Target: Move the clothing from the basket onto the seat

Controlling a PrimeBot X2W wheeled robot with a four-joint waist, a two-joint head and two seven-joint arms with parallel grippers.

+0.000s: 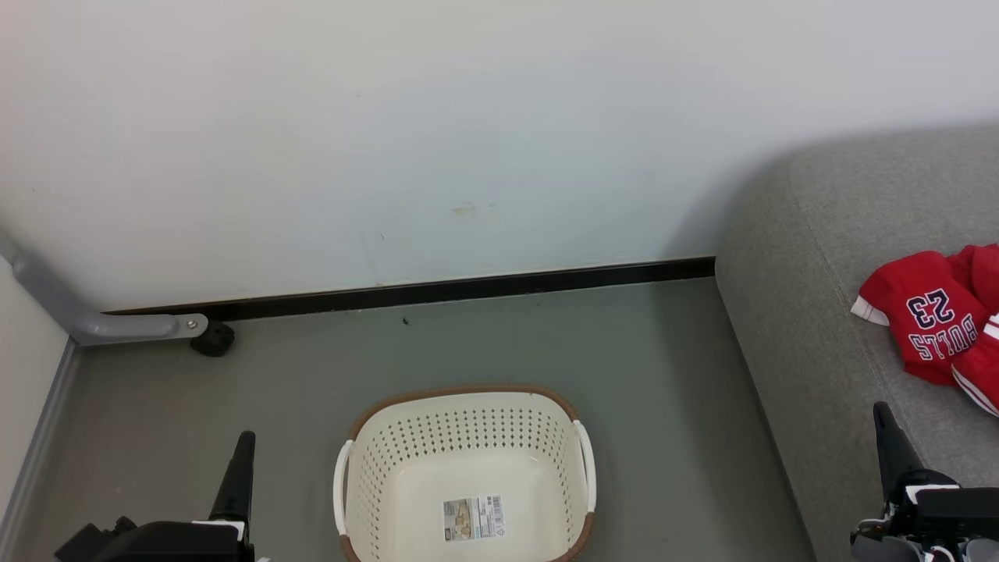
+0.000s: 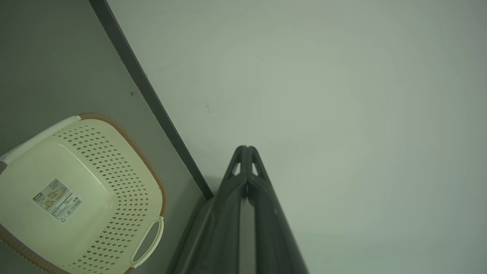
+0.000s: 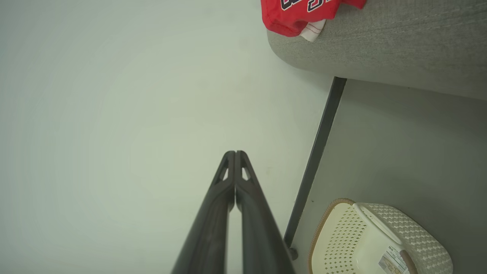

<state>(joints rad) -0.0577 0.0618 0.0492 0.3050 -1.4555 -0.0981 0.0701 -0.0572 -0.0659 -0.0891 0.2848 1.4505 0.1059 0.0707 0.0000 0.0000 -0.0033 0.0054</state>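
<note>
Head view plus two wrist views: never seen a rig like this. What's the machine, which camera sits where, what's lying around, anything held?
It is a wheeled robot with two arms, each ending in a two-fingered gripper. The head view looks down from a camera on its head: the left gripper is at lower left, the right gripper at lower right. Each wrist view looks along that arm's own gripper, so it is tilted against the room. Both grippers are shut and hold nothing. On the grey floor stands the cream basket, with nothing but its barcode label inside. On the grey seat at right lie a red jersey lettered BULLS 23 and red shorts, partly cut off by the picture's edge. So both garments are already on the seat.
</note>
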